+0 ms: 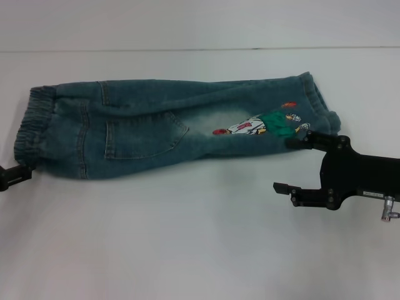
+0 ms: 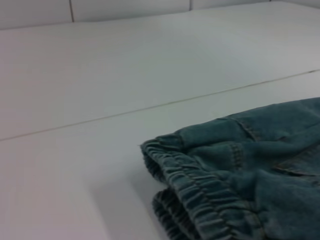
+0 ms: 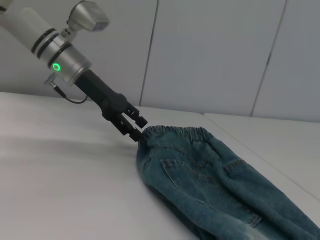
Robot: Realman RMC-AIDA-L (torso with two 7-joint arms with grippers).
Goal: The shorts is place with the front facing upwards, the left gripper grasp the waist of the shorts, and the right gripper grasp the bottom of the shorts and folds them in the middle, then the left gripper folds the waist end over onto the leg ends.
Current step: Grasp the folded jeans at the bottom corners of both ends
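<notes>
You are looking at the shorts (image 1: 169, 128) lying lengthwise across the table (image 1: 187, 250), folded along their length. The waist (image 1: 34, 125) is sitting at your left gripper (image 1: 14, 176), whose tips are touching its near corner. The leg ends (image 1: 315, 103) are lying just beyond your right gripper (image 1: 294, 164), its far finger hovering above their near edge.

Left gripper (image 1: 14, 176) low at the near left edge, reaching in, tips (image 3: 137, 131) spread wide open. Right gripper (image 1: 294, 164) level on the right, fingers (image 1: 282, 187) spread wide, far finger forward, black wrist trailing off the edge.
</notes>
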